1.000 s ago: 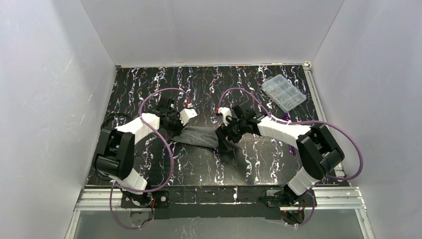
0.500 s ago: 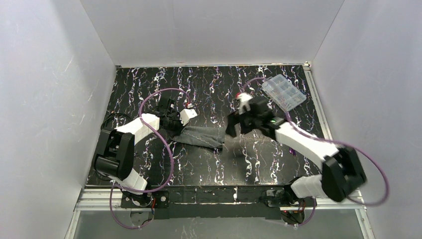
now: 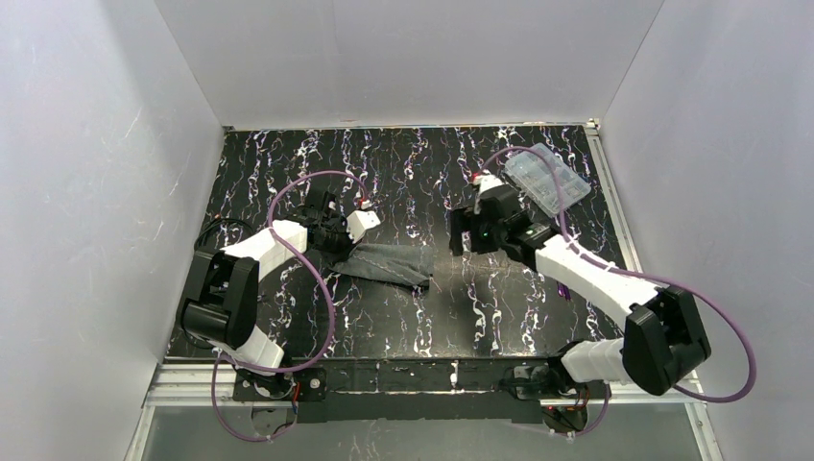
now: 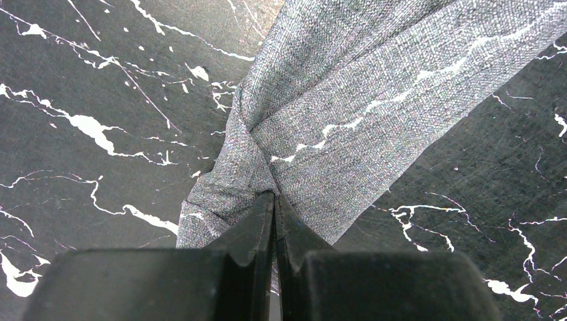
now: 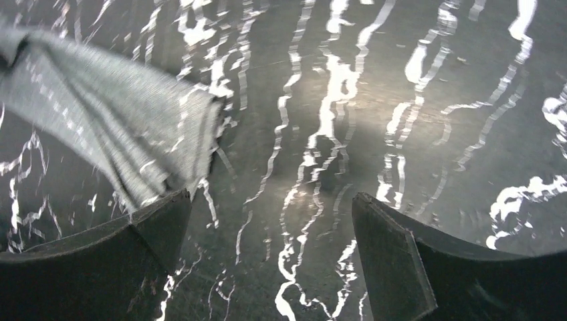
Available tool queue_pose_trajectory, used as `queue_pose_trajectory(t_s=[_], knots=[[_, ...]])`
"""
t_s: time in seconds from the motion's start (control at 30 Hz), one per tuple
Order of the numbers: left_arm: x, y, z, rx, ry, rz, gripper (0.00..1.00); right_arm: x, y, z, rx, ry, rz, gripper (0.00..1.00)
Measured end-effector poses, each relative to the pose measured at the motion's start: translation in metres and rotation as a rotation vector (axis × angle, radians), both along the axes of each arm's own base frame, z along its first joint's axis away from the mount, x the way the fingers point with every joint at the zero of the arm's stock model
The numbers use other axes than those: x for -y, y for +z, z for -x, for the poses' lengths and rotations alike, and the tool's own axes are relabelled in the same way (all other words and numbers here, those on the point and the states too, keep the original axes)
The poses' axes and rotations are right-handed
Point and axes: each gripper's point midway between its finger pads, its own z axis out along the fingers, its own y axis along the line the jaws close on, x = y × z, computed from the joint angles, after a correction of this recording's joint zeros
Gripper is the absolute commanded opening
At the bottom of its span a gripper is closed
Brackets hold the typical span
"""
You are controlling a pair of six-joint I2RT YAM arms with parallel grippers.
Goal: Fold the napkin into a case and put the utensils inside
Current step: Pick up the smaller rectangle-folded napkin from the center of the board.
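Note:
The dark grey napkin (image 3: 389, 261) lies as a narrow folded band on the black marbled table. My left gripper (image 3: 338, 252) is shut on the band's bunched left end, and the left wrist view shows its tips (image 4: 274, 195) pinching the cloth (image 4: 348, 100). The right gripper (image 3: 459, 240) hovers open to the right of the band's free end, with nothing between its fingers. In the right wrist view (image 5: 269, 200) that end of the napkin (image 5: 120, 127) lies just beyond the left finger. One purple utensil (image 3: 565, 290) peeks out beside the right forearm.
A clear plastic compartment box (image 3: 547, 180) sits at the far right of the table, behind the right wrist. White walls close in the table (image 3: 403, 327) on three sides. Purple cables loop above both arms.
The right gripper has pulled away from the napkin's right end, rising and swinging toward the far right. The left gripper and the napkin have stayed put.

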Motion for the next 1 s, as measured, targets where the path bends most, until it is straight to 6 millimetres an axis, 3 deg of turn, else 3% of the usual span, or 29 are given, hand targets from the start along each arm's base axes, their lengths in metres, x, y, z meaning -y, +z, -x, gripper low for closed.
queue_pose_trajectory(t_s=[0.1, 0.27, 0.5, 0.77, 1.0], knots=[[0.000, 0.000, 0.000, 0.000, 0.000, 0.000, 0.00, -0.032, 0.004, 0.021, 0.039, 0.157, 0.038, 0.99], [0.000, 0.000, 0.000, -0.001, 0.000, -0.001, 0.00, -0.075, 0.000, 0.047, 0.043, 0.358, 0.079, 0.80], [0.000, 0.000, 0.000, -0.001, 0.001, 0.000, 0.00, -0.085, -0.011, 0.054, 0.047, 0.405, 0.116, 0.79], [0.000, 0.000, 0.000, -0.001, 0.000, -0.001, 0.00, -0.110, -0.047, 0.076, -0.062, 0.542, 0.076, 0.93], [0.000, 0.000, 0.001, -0.002, 0.000, -0.001, 0.00, -0.122, -0.051, 0.079, -0.065, 0.587, 0.028, 0.78]])
